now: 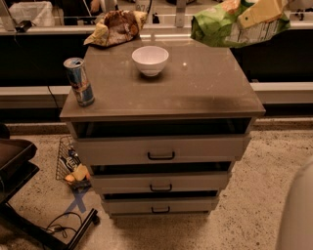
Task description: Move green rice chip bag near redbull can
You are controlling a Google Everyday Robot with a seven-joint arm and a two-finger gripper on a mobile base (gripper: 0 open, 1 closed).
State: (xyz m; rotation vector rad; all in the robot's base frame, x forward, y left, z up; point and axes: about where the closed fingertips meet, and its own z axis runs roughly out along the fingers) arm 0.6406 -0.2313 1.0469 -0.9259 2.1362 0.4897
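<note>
The green rice chip bag hangs in the air above the back right corner of the cabinet top, crumpled. My gripper comes in from the top right and is shut on the bag's right part, its tan fingers lying across it. The redbull can stands upright at the front left corner of the cabinet top, far from the bag.
A white bowl sits mid-back on the top. A brown-and-yellow snack bag lies at the back left. Three drawers stand slightly open below. A wire basket and a dark chair base are on the floor at left.
</note>
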